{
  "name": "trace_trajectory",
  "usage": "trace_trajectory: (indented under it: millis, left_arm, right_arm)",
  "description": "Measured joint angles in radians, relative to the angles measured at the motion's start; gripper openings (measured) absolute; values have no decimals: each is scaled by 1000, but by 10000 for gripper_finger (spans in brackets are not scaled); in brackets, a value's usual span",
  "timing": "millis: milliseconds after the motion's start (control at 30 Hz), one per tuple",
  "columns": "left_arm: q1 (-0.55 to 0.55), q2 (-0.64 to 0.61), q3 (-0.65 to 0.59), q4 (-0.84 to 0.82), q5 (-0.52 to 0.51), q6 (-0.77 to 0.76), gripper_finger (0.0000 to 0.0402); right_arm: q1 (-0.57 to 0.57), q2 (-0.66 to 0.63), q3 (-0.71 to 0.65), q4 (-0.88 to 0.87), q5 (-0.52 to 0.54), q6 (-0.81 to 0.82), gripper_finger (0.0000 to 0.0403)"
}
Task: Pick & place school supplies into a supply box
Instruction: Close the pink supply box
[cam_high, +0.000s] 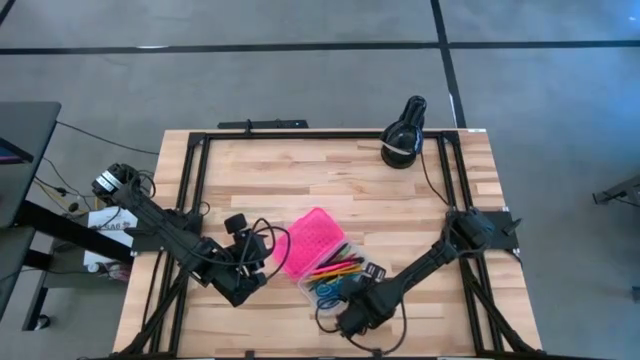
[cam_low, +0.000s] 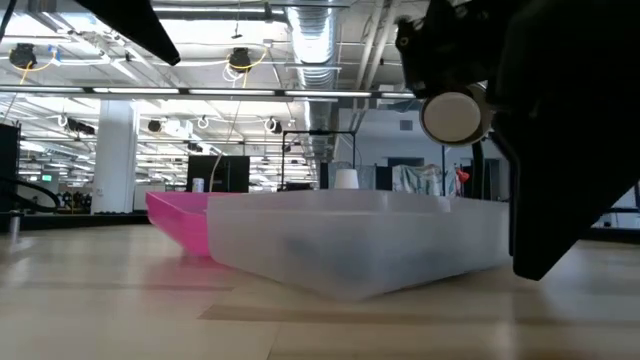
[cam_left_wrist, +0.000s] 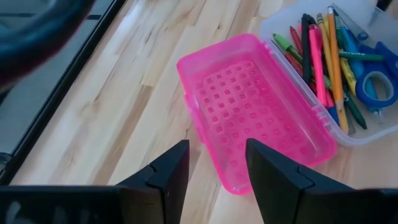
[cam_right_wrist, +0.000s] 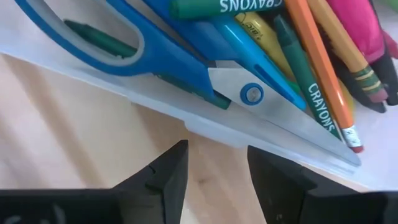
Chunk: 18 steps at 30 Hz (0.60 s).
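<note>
The left gripper (cam_left_wrist: 214, 165) hangs high over the light wooden tabletop (cam_high: 260, 175), just beside the open bright pink plastic lid (cam_high: 311, 241), jaws spread and empty. The right gripper (cam_right_wrist: 214, 165) hovers at the clear translucent box base's (cam_high: 338, 282) near wall, jaws parted, holding nothing. Pencils, crayons and blue-handled scissors (cam_right_wrist: 155, 50) lie lengthwise inside. In the low view the frosted wall hides them.
</note>
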Motion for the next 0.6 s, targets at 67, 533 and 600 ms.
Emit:
trace_trajectory:
  millis: [67, 533, 600]
  left_arm:
    - [-4, 0, 0, -10, 5, -5, 153]
    - [-70, -10, -66, -202, 47, -231, 153]
    - [-82, -20, -113, -176, 78, -279, 153]
  right_arm:
    - [-12, 0, 0, -19, 0, -58, 156]
    - [-135, 0, 0, -73, 23, -354, 145]
    - [-152, 0, 0, -66, 33, -405, 143]
